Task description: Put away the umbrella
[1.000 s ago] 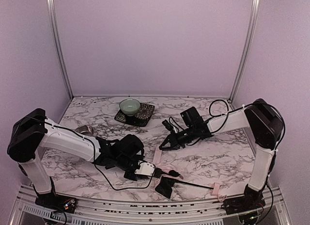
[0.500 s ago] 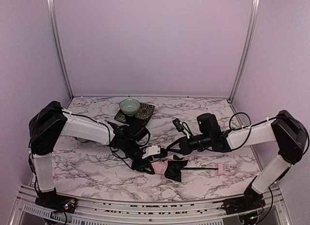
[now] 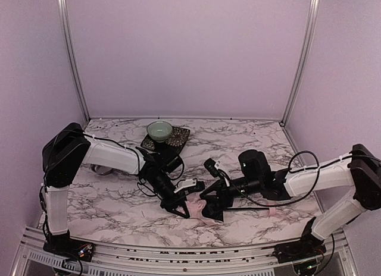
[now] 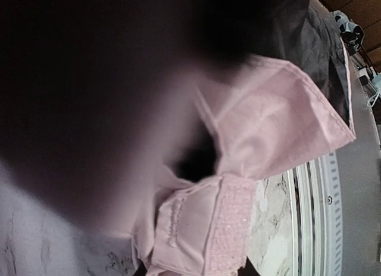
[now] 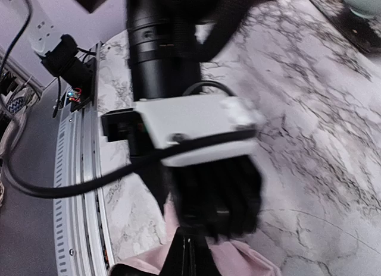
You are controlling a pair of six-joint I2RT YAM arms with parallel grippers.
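The umbrella [image 3: 214, 210] lies collapsed near the table's front middle. Pale pink fabric is bunched at its left, with black lining beside it. A thin black shaft [image 3: 244, 209] runs right to the small pink handle [image 3: 271, 211]. My left gripper [image 3: 180, 206] reaches in from the left, closed on the bunched pink fabric [image 4: 280, 121]. A pink velcro strap [image 4: 232, 222] hangs just below that fabric. My right gripper [image 3: 205, 200] is shut, its tips [image 5: 189, 258] above the pink fabric, right in front of the left gripper's black fingers [image 5: 220, 198].
A pale green bowl [image 3: 159, 131] sits on a dark mat [image 3: 175, 143] at the back left. A small metal dish [image 3: 102, 168] peeks out behind the left arm. The metal rail [image 3: 178, 252] runs along the front edge. Side walls close in the table.
The left gripper turned nearly in place. The umbrella came away from the front edge as the left gripper turned. The right gripper came forward and up over the fabric.
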